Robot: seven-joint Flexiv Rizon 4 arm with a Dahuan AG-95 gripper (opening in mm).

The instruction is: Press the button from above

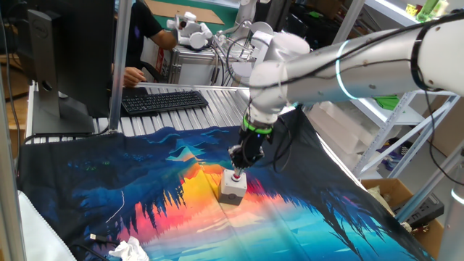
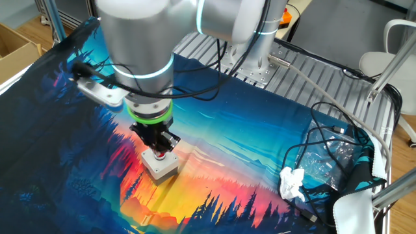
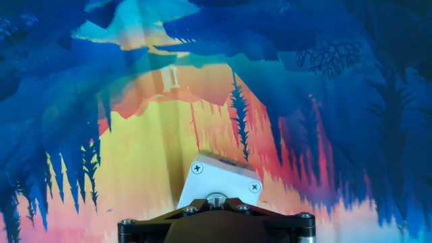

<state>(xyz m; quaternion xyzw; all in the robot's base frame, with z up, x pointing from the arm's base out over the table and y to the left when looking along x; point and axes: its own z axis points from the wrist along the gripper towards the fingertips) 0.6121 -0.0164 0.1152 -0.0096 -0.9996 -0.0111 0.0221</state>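
The button's light grey box point(image 1: 233, 190) stands on the colourful cloth near the table's middle. It also shows in the other fixed view point(image 2: 162, 166) and in the hand view point(image 3: 217, 179). Only a sliver of the red button point(image 1: 237, 175) point(image 2: 160, 155) shows, right under my fingertips. My gripper point(image 1: 238, 167) point(image 2: 160, 147) points straight down over the box top, its tips at the button. In the hand view the gripper point(image 3: 215, 200) has its fingertips together over the button's metal ring. I cannot tell whether the button is pushed in.
The printed cloth point(image 1: 145, 188) covers the table. A keyboard point(image 1: 163, 100), a monitor point(image 1: 72, 51) and a seated person point(image 1: 145, 29) are at the far side. Crumpled paper point(image 2: 292, 184), cables point(image 2: 331, 140) and a plastic bag point(image 2: 338, 159) lie at one cloth edge.
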